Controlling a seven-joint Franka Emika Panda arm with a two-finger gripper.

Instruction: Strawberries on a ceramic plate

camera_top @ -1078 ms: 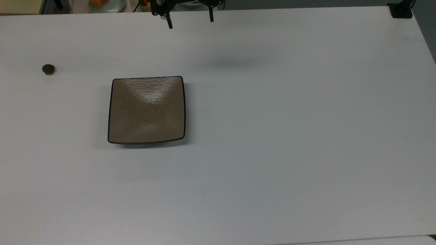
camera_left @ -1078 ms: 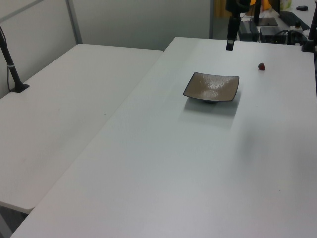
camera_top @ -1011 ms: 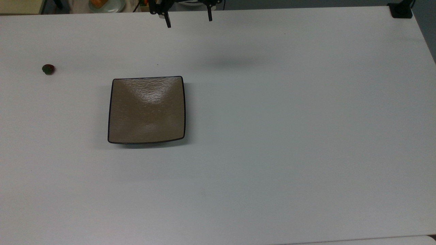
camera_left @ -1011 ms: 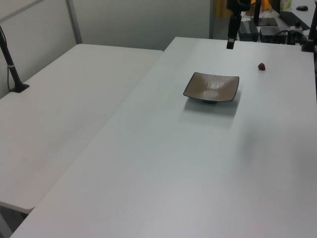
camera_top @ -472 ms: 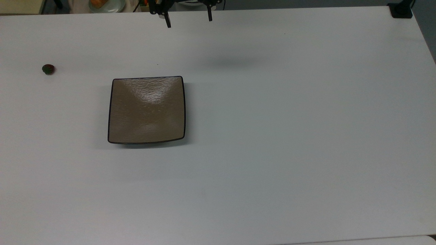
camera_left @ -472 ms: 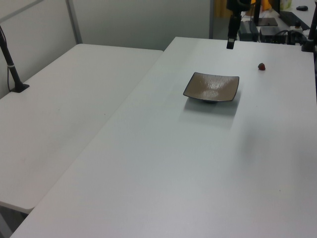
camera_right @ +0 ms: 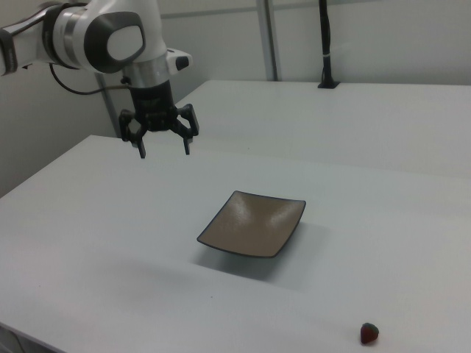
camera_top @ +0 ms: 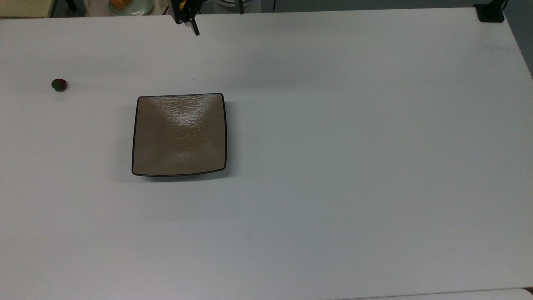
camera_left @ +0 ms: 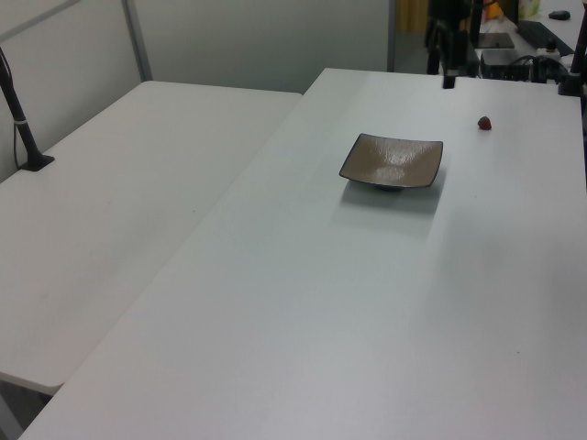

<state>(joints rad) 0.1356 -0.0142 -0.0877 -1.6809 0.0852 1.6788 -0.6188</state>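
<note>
Gripper (camera_right: 163, 149): hung above the tabletop (camera_right: 96, 243) near one edge, fingers spread apart, holding nothing.
Strawberry (camera_right: 369, 333): lay alone on the tabletop, well apart from the plate.
Ceramic plate (camera_right: 252, 223): sat flat, bare, away from the edges.

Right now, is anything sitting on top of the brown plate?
No. The ceramic plate has nothing on its shiny top. The strawberry lies apart on the white table. The open gripper hangs in the air. Whatever is under the plate is covered.
</note>
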